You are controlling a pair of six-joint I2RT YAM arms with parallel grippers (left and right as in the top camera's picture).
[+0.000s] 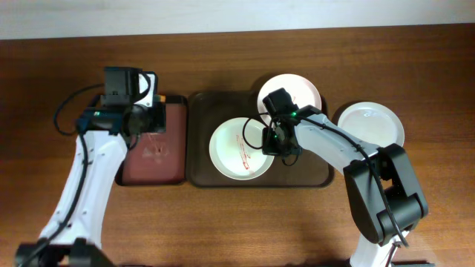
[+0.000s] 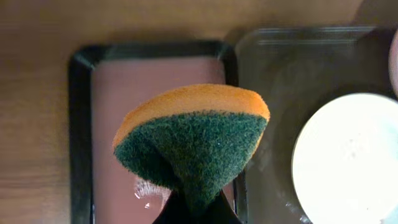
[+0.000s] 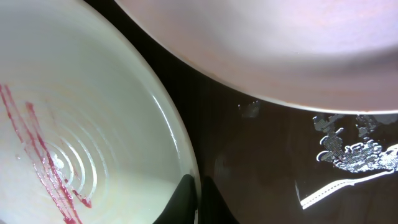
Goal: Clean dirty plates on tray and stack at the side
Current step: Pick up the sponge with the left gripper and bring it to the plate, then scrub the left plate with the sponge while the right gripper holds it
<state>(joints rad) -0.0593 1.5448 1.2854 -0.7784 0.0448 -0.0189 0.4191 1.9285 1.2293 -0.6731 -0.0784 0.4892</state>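
Observation:
A pale mint-green plate (image 1: 236,150) with red smears lies in the dark brown tray (image 1: 199,159). My right gripper (image 1: 273,141) is shut on its right rim; in the right wrist view the fingers (image 3: 198,202) straddle the rim of the smeared plate (image 3: 81,112). A white plate (image 1: 297,90) sits at the tray's back right corner, partly over the rim, and shows above in the right wrist view (image 3: 280,50). Another white plate (image 1: 371,124) lies on the table right of the tray. My left gripper (image 1: 151,116) is shut on an orange-and-green sponge (image 2: 193,134).
A narrower black-rimmed tray with a maroon inside (image 1: 156,159) lies left of the brown tray, under the left gripper; it also shows in the left wrist view (image 2: 124,81). The wooden table (image 1: 245,222) extends in front.

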